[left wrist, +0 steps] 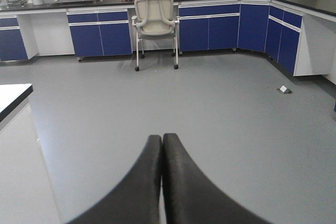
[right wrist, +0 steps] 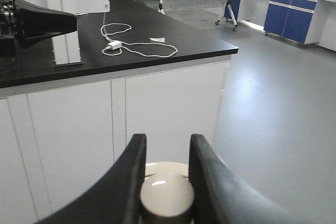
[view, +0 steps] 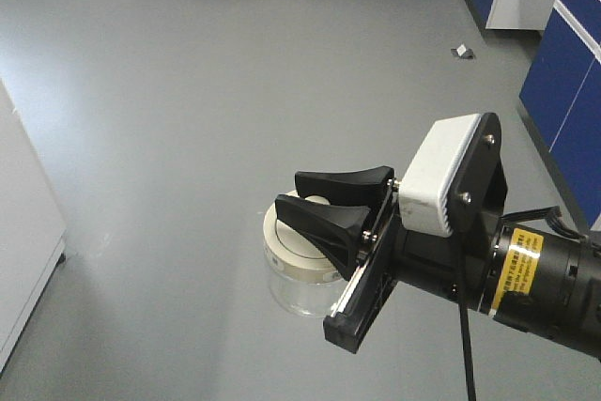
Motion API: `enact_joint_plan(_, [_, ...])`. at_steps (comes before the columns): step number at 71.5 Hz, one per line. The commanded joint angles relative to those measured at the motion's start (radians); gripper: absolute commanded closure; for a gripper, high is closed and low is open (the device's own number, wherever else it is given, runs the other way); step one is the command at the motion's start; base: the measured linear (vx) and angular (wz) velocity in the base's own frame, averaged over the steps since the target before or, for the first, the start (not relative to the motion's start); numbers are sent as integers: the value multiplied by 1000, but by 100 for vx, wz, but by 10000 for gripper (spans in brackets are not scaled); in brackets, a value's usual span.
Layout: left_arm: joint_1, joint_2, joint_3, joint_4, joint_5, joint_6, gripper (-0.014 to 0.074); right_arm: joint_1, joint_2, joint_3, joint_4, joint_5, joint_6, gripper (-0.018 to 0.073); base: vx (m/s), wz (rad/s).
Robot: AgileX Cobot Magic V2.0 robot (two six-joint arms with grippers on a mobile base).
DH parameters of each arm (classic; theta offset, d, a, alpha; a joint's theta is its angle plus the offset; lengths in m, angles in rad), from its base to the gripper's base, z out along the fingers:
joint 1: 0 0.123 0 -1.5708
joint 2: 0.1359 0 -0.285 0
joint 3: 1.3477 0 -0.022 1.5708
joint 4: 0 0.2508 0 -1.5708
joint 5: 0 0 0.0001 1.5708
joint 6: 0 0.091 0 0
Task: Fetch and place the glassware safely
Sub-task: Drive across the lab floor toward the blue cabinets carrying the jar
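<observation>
At far left, left gripper point(left wrist: 161, 140) sat clenched, fingers point(left wrist: 144, 182) touching, over the grey floor point(left wrist: 220, 103). Centre, the jar point(view: 293, 290) hung clear of the floor, lid knob point(right wrist: 167, 196) pinched by right gripper point(right wrist: 167, 141), white cabinet point(right wrist: 173, 108) just ahead.

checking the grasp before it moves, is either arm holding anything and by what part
The right gripper holds the glass jar by the knob on its lid. The left gripper is shut, empty.
</observation>
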Motion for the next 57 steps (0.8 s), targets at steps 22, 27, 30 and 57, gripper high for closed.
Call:
enact_joint_plan(22, [-6, 3, -25, -7, -73, -11, 603, 1, -26, -30, 35, -68, -8, 559, 45, -1])
enact_joint_plan(27, [-6, 3, -25, -7, -73, -11, 603, 1, -26, -30, 35, -68, -8, 559, 47, 1])
enact_joint_plan(30, [-6, 3, -25, -7, -73, -11, 603, 1, -26, -30, 35, -68, -8, 559, 47, 1])
enact_joint_plan(57, [-6, 3, -25, -7, -73, -11, 603, 1, -26, -30, 35, -66, -8, 559, 48, -2])
